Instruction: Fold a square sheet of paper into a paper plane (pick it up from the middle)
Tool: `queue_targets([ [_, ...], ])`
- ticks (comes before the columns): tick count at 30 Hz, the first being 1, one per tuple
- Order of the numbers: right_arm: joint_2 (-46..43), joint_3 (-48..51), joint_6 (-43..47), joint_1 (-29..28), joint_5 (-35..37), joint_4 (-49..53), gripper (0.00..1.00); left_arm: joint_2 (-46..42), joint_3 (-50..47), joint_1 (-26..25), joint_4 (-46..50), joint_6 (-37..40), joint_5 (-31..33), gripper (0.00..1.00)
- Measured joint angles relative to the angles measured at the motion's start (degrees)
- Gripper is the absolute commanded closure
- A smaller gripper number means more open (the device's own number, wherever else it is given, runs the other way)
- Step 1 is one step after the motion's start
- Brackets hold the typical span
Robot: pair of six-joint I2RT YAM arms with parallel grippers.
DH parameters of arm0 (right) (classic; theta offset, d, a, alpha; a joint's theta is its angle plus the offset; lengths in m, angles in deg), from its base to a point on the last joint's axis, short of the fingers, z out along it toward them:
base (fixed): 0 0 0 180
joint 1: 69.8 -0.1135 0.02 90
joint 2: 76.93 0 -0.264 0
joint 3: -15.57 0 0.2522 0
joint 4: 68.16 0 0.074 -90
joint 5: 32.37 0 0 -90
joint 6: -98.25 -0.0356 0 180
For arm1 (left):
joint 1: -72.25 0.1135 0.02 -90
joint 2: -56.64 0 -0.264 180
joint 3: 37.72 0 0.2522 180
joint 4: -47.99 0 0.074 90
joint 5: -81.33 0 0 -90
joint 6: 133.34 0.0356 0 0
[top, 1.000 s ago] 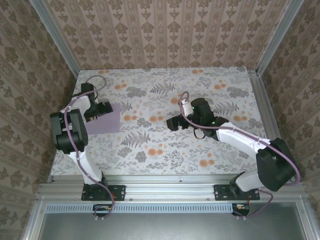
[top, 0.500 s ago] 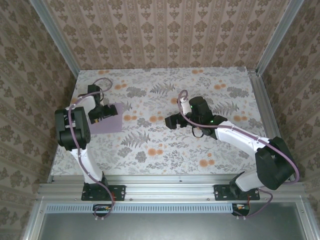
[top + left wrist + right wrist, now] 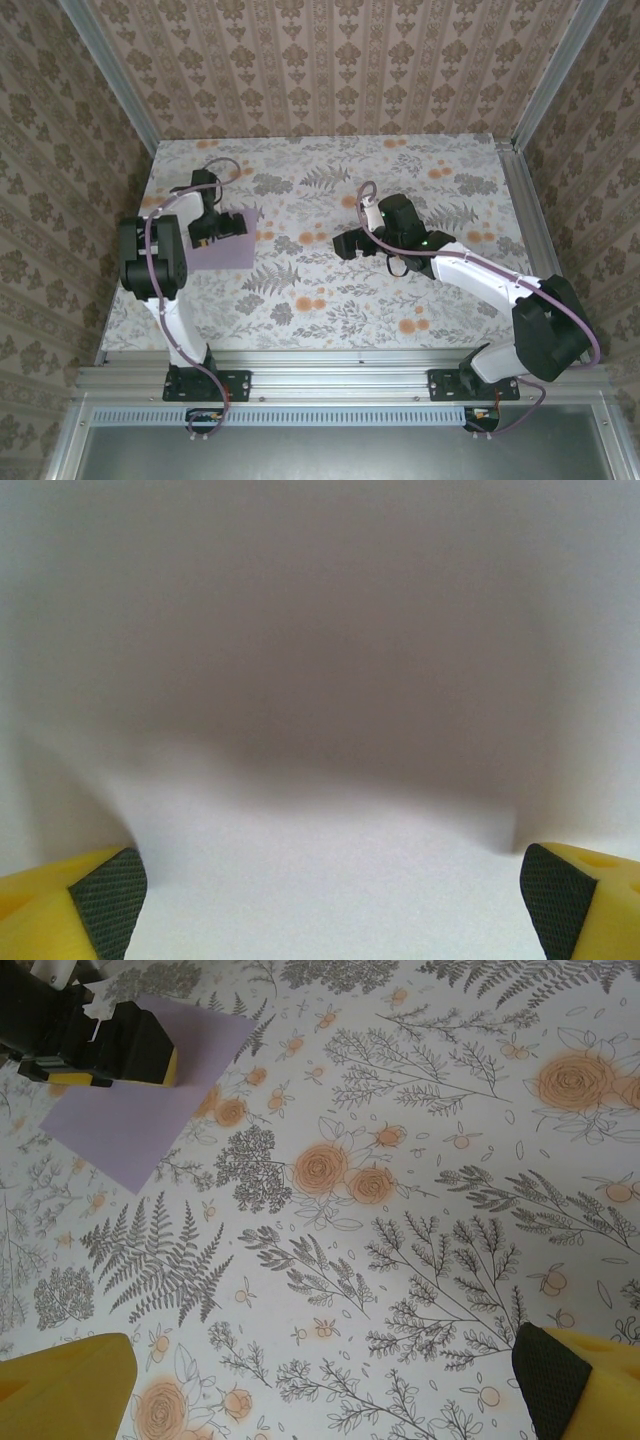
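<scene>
Top view, left side: I see the left gripper [image 3: 215, 225] hanging over the far part of the square sheet of paper [image 3: 228, 252]. From this height I cannot tell how wide its jaws stand.
Top view, sheet: the pale lilac paper lies unfolded on the left part of the floral tabletop [image 3: 300, 320], just beside the left arm. Whether the fingers touch it I cannot tell.
Top view, right side: the right gripper [image 3: 352, 243] sits over the middle of the tabletop, well apart from the sheet, pointing toward the left arm, with nothing in it.
Left wrist view, gripper: my left gripper [image 3: 332, 900] is spread wide, its dark textured pads [image 3: 108, 898] at the two lower corners of the picture, gripping nothing.
Left wrist view, sheet: the square sheet of paper [image 3: 320, 680] lies close under the camera, plain and pale, with a soft shadow across its middle. I see no fold.
Right wrist view, gripper: my right gripper [image 3: 320, 1385] stands wide apart too, yellow fingers at the lower corners, bare tabletop [image 3: 450, 1210] between them.
Right wrist view, sheet: the square sheet of paper [image 3: 140, 1120] lies flat at upper left, far from these fingers.
Right wrist view, other arm: the left gripper [image 3: 100, 1045] hangs over the sheet's far edge. I cannot make out contact.
</scene>
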Motion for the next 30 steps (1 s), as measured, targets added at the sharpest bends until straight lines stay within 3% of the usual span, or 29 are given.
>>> queue_targets([
  [7,-2.7,0.1,0.2,0.1,0.4,0.7,0.0,-0.9,-1.2,-2.1,0.5,-1.8,-1.0,0.0],
  [13,-5.7,1.7,0.2,1.0,1.0,1.0,0.0,-1.1,-1.6,-7.4,-0.1,-4.3,-1.2,0.0],
  [22,-9.6,5.4,0.4,2.3,1.4,5.0,0.0,1.6,2.0,-19.1,2.9,-9.6,1.6,0.0],
  [30,-12.0,8.1,0.8,3.4,0.9,7.2,0.0,4.4,6.2,-30.3,5.4,-18.8,2.7,0.0],
])
